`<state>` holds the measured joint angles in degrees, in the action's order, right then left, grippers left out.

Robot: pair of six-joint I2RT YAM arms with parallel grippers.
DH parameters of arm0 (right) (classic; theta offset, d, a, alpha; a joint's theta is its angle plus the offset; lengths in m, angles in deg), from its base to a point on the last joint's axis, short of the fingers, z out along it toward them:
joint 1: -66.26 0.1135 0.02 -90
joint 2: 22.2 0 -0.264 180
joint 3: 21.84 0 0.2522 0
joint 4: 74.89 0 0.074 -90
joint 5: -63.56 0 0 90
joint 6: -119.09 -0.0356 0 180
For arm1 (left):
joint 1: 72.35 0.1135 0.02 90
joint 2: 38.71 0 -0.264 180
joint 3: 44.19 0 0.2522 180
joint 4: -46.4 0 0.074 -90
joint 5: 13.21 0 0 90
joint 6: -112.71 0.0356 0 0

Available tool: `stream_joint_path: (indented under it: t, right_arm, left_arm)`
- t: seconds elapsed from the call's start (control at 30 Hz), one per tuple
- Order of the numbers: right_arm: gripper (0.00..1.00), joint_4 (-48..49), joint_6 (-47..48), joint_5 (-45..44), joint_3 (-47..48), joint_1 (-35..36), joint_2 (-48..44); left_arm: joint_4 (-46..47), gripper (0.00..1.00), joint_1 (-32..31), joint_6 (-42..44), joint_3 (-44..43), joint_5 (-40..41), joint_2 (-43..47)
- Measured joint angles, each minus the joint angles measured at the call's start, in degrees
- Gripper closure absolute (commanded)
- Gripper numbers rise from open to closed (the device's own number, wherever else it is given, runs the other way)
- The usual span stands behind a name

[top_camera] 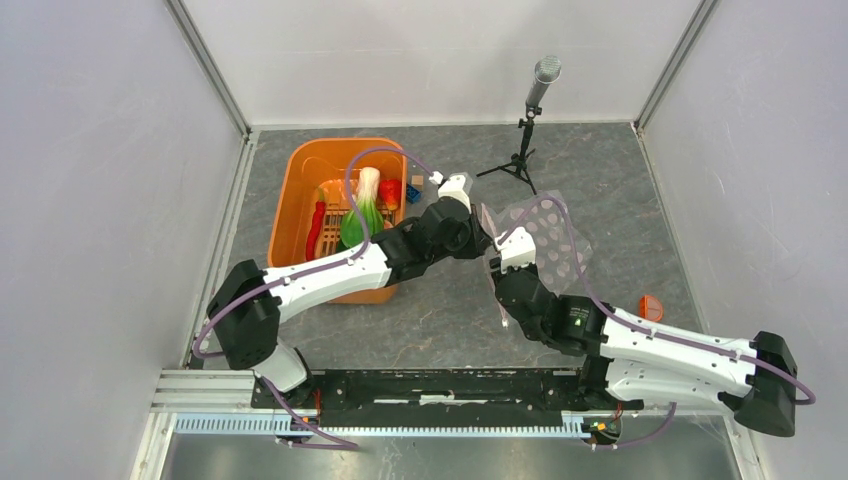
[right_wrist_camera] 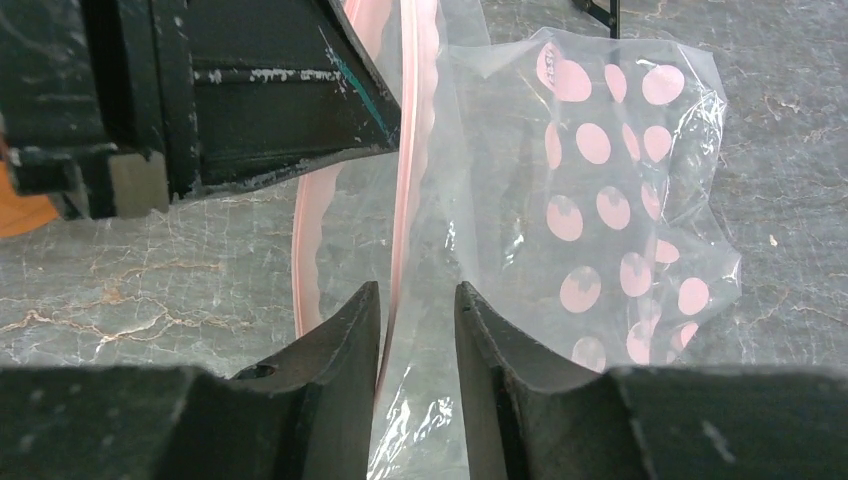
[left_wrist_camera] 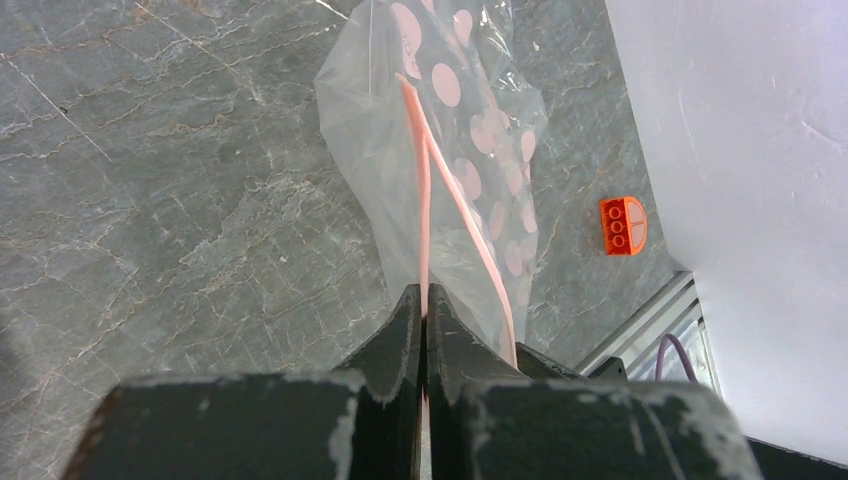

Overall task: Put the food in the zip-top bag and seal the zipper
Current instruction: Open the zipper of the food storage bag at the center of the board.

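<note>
The clear zip-top bag [top_camera: 548, 237] with pink dots lies right of centre, and no food shows in it. My left gripper [top_camera: 481, 236] is shut on one side of its pink zipper [left_wrist_camera: 424, 215] at the mouth; the other side bows away [left_wrist_camera: 480, 255]. My right gripper [top_camera: 498, 264] is open just below, and the zipper [right_wrist_camera: 401, 190] and bag film [right_wrist_camera: 590, 190] run between its parted jaws [right_wrist_camera: 415, 291]. The food sits in the orange tub [top_camera: 300, 190]: a green leafy vegetable [top_camera: 361, 213] and red pieces [top_camera: 388, 192]. The watermelon slice and the dark piece are hidden.
A microphone on a small tripod [top_camera: 527, 125] stands behind the bag. Small blue and wooden blocks [top_camera: 414, 188] lie beside the tub. An orange half-round brick [top_camera: 650, 307] lies at the right, also in the left wrist view [left_wrist_camera: 622, 225]. White walls enclose the table.
</note>
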<state>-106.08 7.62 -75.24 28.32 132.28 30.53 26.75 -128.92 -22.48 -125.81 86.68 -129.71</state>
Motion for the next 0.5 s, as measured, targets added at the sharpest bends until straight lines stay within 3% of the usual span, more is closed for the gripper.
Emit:
stream_joint_path:
  t: [0.17, 0.3, 0.5]
  right_arm:
    - [0.77, 0.2, -0.7, 0.0, -0.1, 0.0, 0.2]
    - [1.0, 0.2, -1.2, -0.2, -0.1, 0.0, -0.3]
    - [1.0, 0.2, -1.6, -1.7, -0.2, 0.0, -4.9]
  left_arm:
    - [0.4, 0.98, 0.4, -1.3, 0.7, -0.1, 0.3]
    - [0.4, 0.98, 0.4, -1.7, 1.5, 0.0, 0.3]
    - [0.4, 0.98, 0.6, -0.7, 3.9, 0.2, 1.5]
